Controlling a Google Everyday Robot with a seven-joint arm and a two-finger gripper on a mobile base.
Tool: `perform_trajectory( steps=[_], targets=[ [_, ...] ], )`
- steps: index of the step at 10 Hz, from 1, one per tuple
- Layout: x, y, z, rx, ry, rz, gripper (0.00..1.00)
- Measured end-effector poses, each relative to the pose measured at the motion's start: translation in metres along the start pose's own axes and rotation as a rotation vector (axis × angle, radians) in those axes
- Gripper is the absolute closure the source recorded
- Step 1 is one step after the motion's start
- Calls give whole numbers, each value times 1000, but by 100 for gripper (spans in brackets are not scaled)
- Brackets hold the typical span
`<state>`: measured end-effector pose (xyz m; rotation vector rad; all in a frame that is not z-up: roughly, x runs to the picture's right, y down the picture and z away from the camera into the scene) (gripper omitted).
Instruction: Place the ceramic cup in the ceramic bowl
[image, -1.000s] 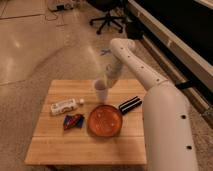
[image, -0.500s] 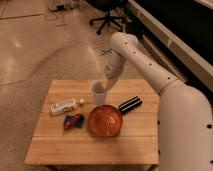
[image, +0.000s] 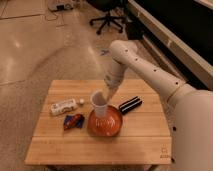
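The whitish-grey ceramic cup (image: 99, 103) hangs upright over the far left rim of the orange-red ceramic bowl (image: 106, 124), which sits near the middle of the wooden table (image: 100, 145). My gripper (image: 106, 94) comes down from the white arm at the upper right and is shut on the cup's far rim. The cup's base is at about the bowl's rim; I cannot tell whether it touches.
A white bottle (image: 64, 106) lies on its side at the table's left. A blue and orange snack packet (image: 73, 121) lies in front of it. A black-and-white striped bar (image: 129, 105) lies right of the bowl. An office chair (image: 107, 20) stands on the floor behind.
The arm has carried the cup forward from the table's far side to the bowl's far left rim. The other objects have stayed put.
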<state>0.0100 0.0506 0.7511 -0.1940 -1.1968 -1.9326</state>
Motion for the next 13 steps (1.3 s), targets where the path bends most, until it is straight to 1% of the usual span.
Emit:
perform_trajectory(
  steps=[2,3,4,5,6,7,9,11,13],
  targets=[
    [-2,3,18,-2,-19,-9,68],
    [-2,5,29,-1,-34,-11,56],
    [-2,8,39,-2,-56,-11,45],
    [-2,10,46,-5,-74,-12,37],
    [-2,12,54,-12,-96,-14,26],
    [0,13,59,-16,-109,-15,21],
    [6,16,62,-19,-109,-4,20],
    [13,22,56,-17,-79,25,20],
    [12,24,55,-12,-77,34,20]
  ],
)
